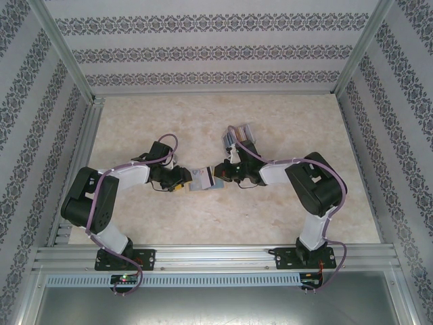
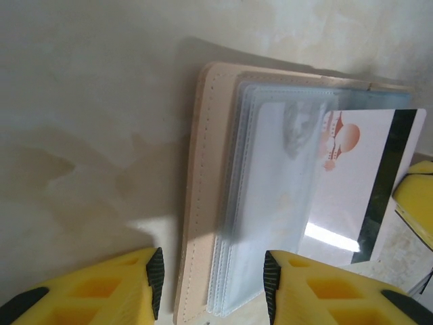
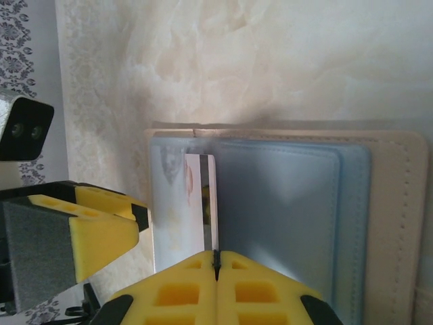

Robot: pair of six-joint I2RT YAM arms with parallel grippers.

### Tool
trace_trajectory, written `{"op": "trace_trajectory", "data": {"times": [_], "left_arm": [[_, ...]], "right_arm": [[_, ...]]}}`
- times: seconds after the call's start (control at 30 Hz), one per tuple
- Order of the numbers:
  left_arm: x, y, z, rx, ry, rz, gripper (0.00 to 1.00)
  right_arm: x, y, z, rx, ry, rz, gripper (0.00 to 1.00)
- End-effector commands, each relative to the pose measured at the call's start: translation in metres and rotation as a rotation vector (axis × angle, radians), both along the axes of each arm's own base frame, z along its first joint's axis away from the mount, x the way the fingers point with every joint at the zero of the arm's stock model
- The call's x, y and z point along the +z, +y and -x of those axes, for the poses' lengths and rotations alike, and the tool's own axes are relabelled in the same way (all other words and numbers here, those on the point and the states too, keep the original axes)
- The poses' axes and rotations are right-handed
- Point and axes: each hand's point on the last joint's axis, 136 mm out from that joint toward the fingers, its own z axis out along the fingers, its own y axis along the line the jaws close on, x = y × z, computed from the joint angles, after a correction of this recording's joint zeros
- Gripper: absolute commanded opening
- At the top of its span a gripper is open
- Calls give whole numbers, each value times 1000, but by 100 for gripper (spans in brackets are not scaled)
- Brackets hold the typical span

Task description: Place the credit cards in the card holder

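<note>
Your right gripper (image 3: 216, 261), shut against the edge of a credit card (image 3: 203, 203), pushes it leftward into the card holder (image 3: 392, 203); your left gripper (image 2: 210, 274) straddles the holder, jaws apart.

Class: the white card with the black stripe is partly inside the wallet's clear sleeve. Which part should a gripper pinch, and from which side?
Pinch the bare striped edge of the card, which juts from the clear sleeve. Come from that open side, opposite the card holder and its stitched edge. The right gripper is shut there, fingertips against the card's edge.
</note>
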Motion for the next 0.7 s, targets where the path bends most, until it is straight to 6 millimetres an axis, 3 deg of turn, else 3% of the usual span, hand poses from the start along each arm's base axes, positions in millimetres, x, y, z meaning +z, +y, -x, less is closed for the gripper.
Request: {"op": "trace_trajectory", "data": {"times": [0.0,0.37,0.67], "left_arm": [[-6,2,0,3,3,4,45],[-7,1,-1,2,3,9,45],[-9,0,0,7,9,20,45]], "right_arm": [[1,7,-9,-7,-43,10,0],[3,14,-7,-16,-85,50,0],[8,21,-2,-16,-178,205,0]]}}
